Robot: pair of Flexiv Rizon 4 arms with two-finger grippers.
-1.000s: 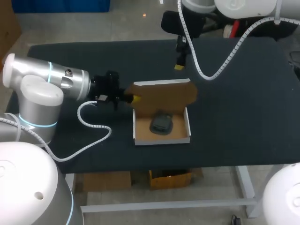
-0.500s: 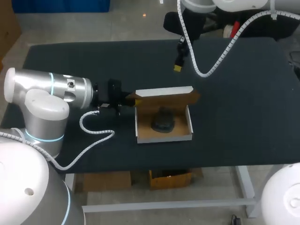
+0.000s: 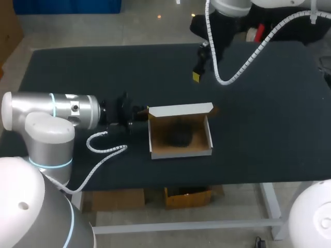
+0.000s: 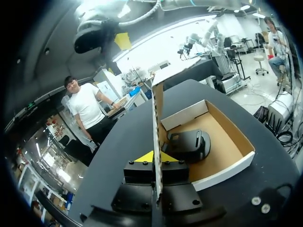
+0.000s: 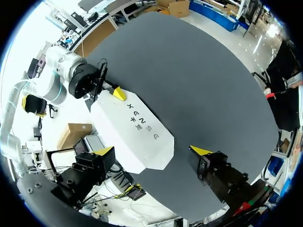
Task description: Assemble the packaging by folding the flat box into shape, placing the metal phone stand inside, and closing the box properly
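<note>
Reaching in level, left pincer [image 4: 155, 160] clamps the box lid [image 4: 157, 104] by its edge. Right pincer [image 3: 197, 76] hangs above worktop [image 3: 269, 129], fingers [image 5: 201, 150] apart.

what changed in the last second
The left gripper, shut on the lid, swung it forward from leaning back to tipping over the box. The phone stand stayed inside, and the right gripper kept hovering beyond the box.
</note>
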